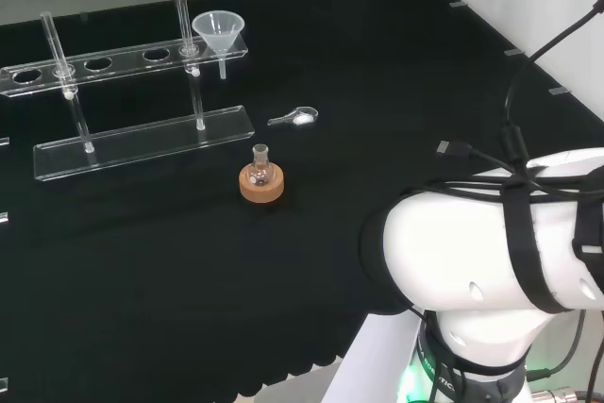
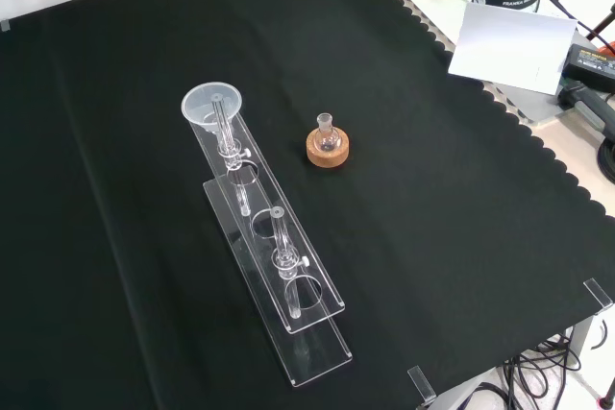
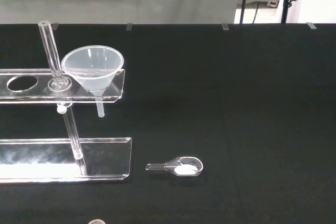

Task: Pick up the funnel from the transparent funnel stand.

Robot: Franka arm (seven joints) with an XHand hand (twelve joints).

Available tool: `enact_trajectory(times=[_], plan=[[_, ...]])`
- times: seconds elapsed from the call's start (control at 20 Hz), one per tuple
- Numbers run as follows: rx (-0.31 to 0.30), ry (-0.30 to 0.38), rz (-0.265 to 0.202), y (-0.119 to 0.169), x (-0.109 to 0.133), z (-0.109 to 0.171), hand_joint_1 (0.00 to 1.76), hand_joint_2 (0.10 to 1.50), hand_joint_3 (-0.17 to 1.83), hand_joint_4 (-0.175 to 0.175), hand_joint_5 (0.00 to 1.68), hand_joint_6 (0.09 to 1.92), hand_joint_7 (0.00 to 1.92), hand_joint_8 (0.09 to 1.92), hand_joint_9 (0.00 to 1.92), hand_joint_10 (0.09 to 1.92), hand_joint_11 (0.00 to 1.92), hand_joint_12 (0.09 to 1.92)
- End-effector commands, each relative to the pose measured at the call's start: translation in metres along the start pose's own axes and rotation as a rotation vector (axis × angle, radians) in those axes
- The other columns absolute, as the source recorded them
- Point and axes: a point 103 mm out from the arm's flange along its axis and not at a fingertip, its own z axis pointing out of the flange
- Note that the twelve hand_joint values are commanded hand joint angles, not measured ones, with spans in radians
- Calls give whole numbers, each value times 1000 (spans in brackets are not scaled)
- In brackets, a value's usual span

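Head view: clear stand at 10 o'clock, funnel seated in its right end hole. Flask on cork ring centre. Scoop with white powder at 1 o'clock from flask. Open cloth rightward. Hand state: cannot tell.

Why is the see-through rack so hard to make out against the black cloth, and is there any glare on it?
Head view: the funnel stand shows mainly by bright edges. Wrist view: its base plate carries whitish glare. Front view: the funnel reads as a pale ring.
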Motion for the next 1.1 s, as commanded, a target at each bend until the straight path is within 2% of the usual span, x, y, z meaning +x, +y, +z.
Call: enact_trajectory(times=[0.05, 0.15, 0.3, 0.75, 1.1], plan=[[-9, -3, -1, 0, -2, 0, 0, 1078, 589, 41, 74, 164, 0, 303, 83, 610, 53, 1301], [-15, 3, -4, 0, -7, 2, 0, 1129, 489, 41, 107, 87, 0, 279, 78, 610, 28, 1344], [-9, 4, 0, 1, -13, 3, 0, 1153, 441, 41, 127, 87, 0, 283, 79, 610, 21, 1356], [10, -5, 25, 14, -13, 11, 0, 1158, 427, 40, 135, 87, 0, 292, 85, 612, 21, 1358], [49, -16, 56, 43, -14, 30, 0, 1159, 421, 40, 141, 87, 0, 299, 93, 614, 19, 1360]])
